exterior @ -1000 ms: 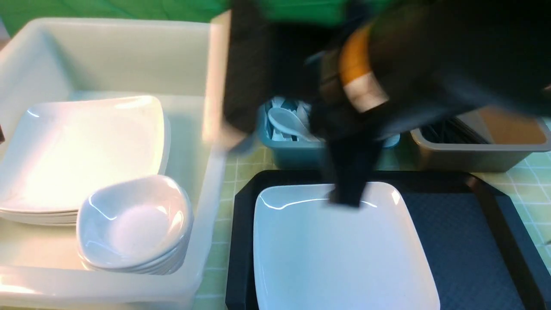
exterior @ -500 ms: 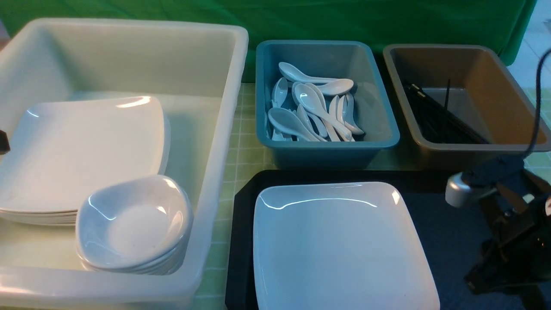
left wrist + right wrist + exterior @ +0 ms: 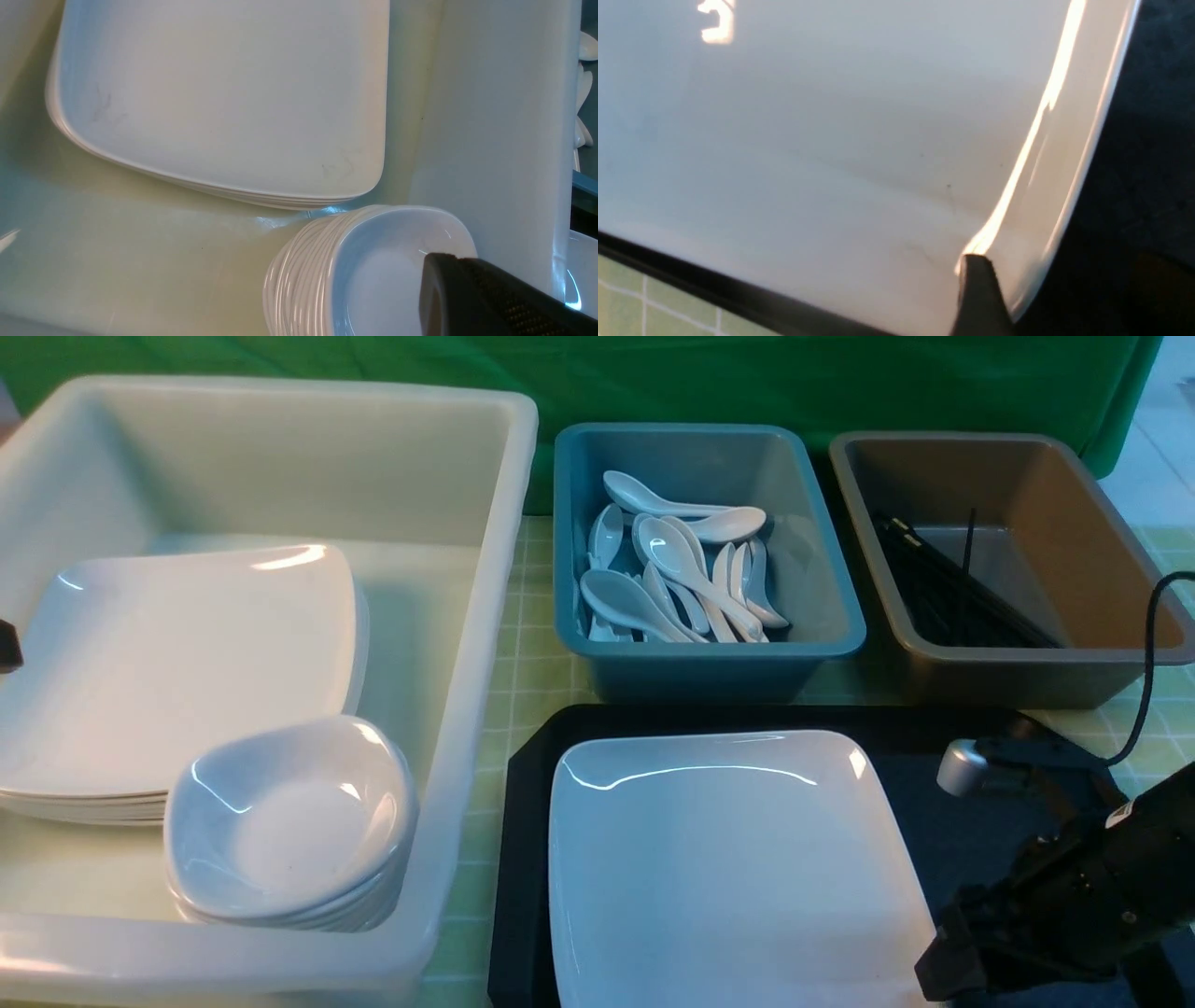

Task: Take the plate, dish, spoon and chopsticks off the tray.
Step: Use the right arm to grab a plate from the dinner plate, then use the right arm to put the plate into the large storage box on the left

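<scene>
Tray: 1, black, on the green-checked table, its far rim just in front of the blue and grey bins.

Plate: 1, lying flat on the tray. It fills the tray's left part, with its far edge near the tray's far rim; the right part of the tray is bare.

Bins: 3.
- White bin, left of the tray: 1 stack of large plates, at least three rims countable, and 1 stack of small dishes at its near edge. Their rims are too close to count.
- Blue bin: spoons, about ten, overlapping, so no exact count.
- Grey bin: chopsticks in a dark bundle, number unreadable; 1 stick leans upward.

Right gripper: at the plate's near right corner. The wrist view shows only 1 finger, its tip over the plate's rim. Cannot tell whether it touches; the fingers are partly spread.

Left gripper: high at the white bin's left side, fingers pressed together, holding nothing.
</scene>
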Tool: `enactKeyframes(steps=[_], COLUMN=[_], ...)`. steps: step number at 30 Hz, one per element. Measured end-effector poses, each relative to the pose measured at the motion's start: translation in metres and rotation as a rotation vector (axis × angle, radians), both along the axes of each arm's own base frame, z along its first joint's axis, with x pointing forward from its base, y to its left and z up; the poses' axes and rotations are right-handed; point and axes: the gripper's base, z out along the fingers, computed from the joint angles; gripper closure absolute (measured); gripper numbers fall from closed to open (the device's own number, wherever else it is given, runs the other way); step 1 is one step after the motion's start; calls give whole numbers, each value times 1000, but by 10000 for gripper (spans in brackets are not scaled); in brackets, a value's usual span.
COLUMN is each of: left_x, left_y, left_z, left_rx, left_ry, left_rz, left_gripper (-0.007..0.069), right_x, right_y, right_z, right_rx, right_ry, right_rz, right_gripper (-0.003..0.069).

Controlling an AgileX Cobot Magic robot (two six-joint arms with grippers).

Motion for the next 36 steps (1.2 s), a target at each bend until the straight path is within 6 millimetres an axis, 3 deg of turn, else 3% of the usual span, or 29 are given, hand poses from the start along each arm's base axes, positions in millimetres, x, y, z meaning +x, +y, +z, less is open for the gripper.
enactKeyframes(steps=[7,15,24,31,36], left_x=[0,0,-1,-2,-2], left_y=[0,0,1,1,1], left_z=[0,0,-2,-2,-2], left_rx=[0,2,16,18,20], left_ry=[1,2,21,27,27], left_rz=[-1,-3,-7,-8,-8], left_gripper=[626,626,626,626,626], right_x=[6,9,4,-16,-37], right_y=[15,39,40,33,21], right_z=[-20,-24,-17,30,65], right_rx=[-11,-1,1,7,-19], right_ry=[23,-38,-55,-181,-277], right_rz=[23,46,103,195,204], right_gripper=[280,464,472,573,597])
